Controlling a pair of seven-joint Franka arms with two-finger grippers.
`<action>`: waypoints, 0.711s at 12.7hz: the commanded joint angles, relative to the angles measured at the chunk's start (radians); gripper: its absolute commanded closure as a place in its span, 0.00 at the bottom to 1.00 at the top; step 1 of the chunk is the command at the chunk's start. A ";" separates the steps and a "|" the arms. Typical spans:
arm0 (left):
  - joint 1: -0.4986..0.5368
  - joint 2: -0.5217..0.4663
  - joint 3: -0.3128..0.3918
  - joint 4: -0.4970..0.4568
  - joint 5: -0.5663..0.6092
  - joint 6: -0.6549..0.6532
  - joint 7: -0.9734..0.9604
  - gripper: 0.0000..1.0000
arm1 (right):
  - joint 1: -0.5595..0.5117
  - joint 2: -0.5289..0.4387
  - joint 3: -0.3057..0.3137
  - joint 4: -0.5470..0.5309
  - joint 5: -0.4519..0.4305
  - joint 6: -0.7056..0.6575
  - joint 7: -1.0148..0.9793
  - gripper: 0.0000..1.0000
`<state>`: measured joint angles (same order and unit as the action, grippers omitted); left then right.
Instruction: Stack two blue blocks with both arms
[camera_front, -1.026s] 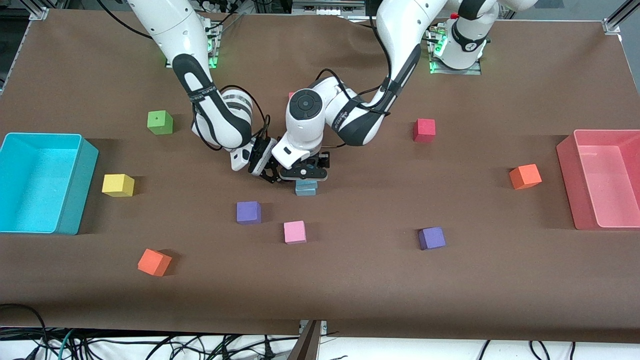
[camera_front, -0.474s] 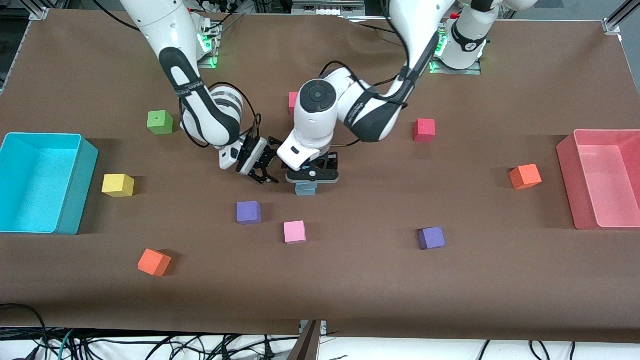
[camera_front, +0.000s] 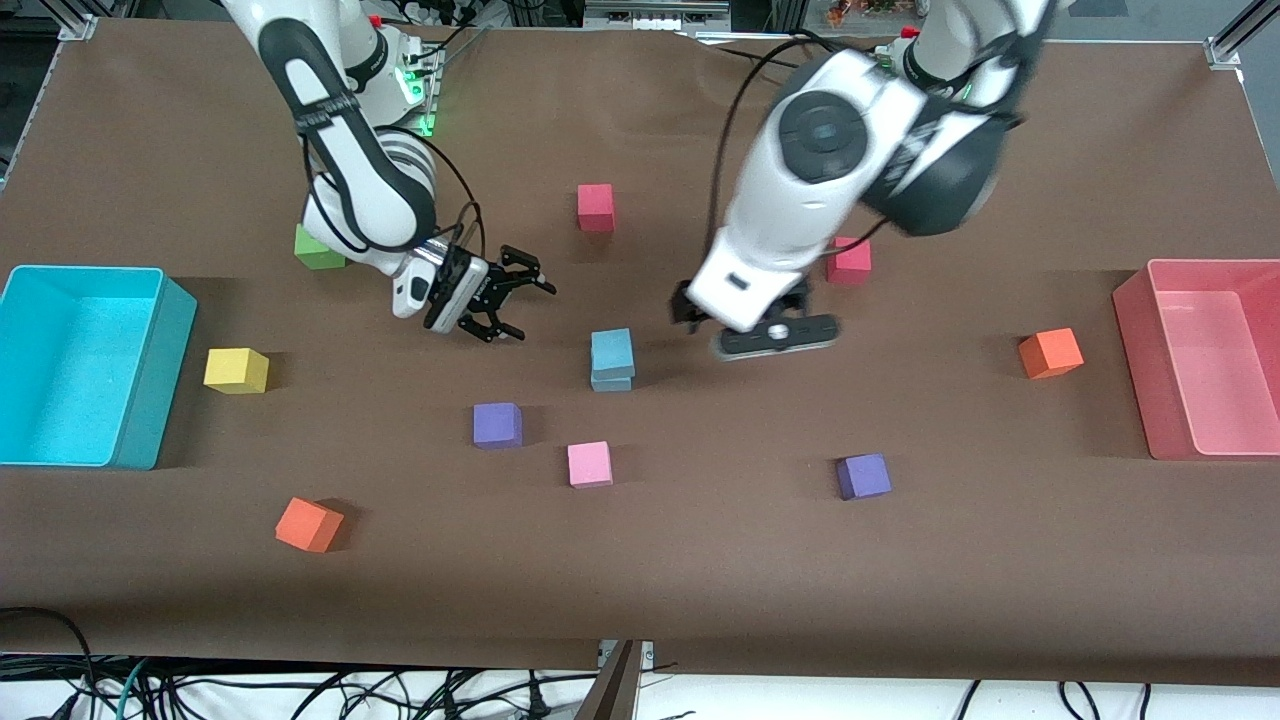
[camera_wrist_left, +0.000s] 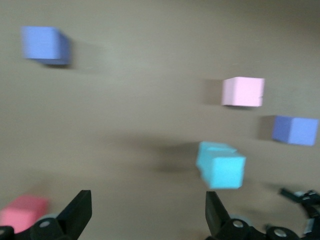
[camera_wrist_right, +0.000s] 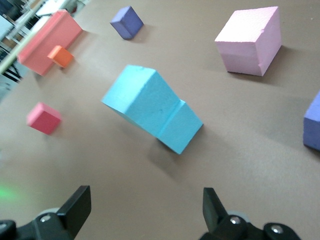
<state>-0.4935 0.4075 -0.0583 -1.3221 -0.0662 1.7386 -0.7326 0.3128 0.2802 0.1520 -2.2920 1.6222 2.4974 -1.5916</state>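
Two sky-blue blocks stand stacked in the middle of the table, the upper one (camera_front: 612, 349) on the lower one (camera_front: 611, 381), slightly offset. The stack also shows in the left wrist view (camera_wrist_left: 220, 167) and the right wrist view (camera_wrist_right: 152, 107). My left gripper (camera_front: 775, 337) is open and empty, up in the air beside the stack toward the left arm's end; its fingers (camera_wrist_left: 79, 210) frame bare table. My right gripper (camera_front: 522, 293) is open and empty, beside the stack toward the right arm's end, with its fingers (camera_wrist_right: 77, 204) apart.
Loose cubes lie around: purple (camera_front: 497, 424), pink (camera_front: 589, 464), purple (camera_front: 864, 476), red (camera_front: 848, 258), red (camera_front: 595, 207), orange (camera_front: 1050, 352), orange (camera_front: 309, 524), yellow (camera_front: 236, 370), green (camera_front: 316, 252). A cyan bin (camera_front: 150, 380) and a pink bin (camera_front: 1135, 330) stand at the table's ends.
My left gripper has left the top of the blue stack, risen and swung toward its own end. My right gripper has drawn back from the stack. The stack stays put.
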 joint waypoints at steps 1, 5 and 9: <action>0.113 -0.156 -0.029 -0.085 -0.021 -0.133 0.122 0.00 | -0.081 -0.119 -0.009 -0.063 -0.221 -0.130 0.256 0.01; 0.282 -0.277 0.020 -0.117 -0.004 -0.295 0.413 0.00 | -0.138 -0.189 -0.098 -0.049 -0.640 -0.329 0.548 0.01; 0.349 -0.357 0.136 -0.238 0.028 -0.286 0.617 0.00 | -0.155 -0.208 -0.225 0.057 -0.989 -0.526 0.731 0.01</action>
<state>-0.1593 0.1058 0.0606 -1.4795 -0.0635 1.4332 -0.1827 0.1685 0.0909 -0.0379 -2.2936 0.7587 2.0635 -0.9461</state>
